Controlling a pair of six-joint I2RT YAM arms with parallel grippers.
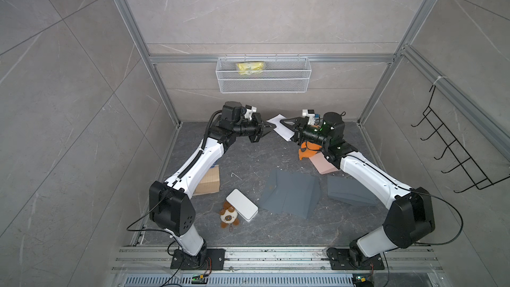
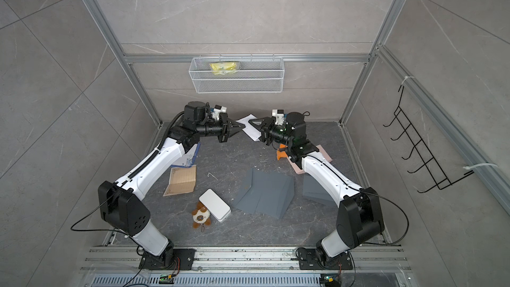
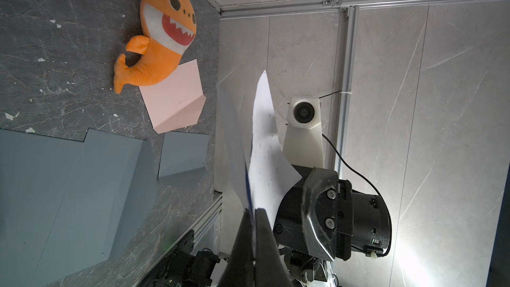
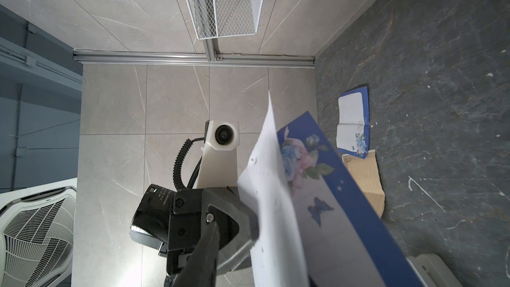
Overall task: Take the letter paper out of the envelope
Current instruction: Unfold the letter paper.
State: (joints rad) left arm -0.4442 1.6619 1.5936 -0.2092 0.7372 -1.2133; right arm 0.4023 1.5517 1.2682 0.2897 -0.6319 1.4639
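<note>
Presently the left gripper (image 3: 255,212) is pinching shut on an edge of the envelope (image 4: 325,178). Its fingers (image 3: 244,244) are meeting with the blue rim caught between them. The right gripper (image 1: 285,123) is reaching in from the opposite side at the letter paper (image 4: 270,189). Whether its jaws are clamping the sheet, I cannot tell. Envelope and paper are hanging in the air between the two grippers, over the middle of the far edge of the worktop (image 1: 242,161). The paper's tip is showing past the envelope's end.

Risks, as I am judging them:
- The white sheet is running down close to the left fingertips, so that pinch may be catching paper and envelope together. A pull would then be tearing one or dragging both.
- If the right jaws are biting only a thin margin, the sheet may be slipping free and dropping.
- A skewed pull would be creasing it.

Materials:
- The letter paper is showing thin, white and limp, speckled with small dark marks.
- The envelope is looking stiffer, deep blue outside with printed roses and a butterfly, pale inside.
- Farther out, the worktop is reading as dark veined stone littered with pale flecks.
- An orange plush toy (image 3: 162,51), soft and rounded, is lying partly on a folded pink card (image 3: 176,100) toward the far right corner.
</note>
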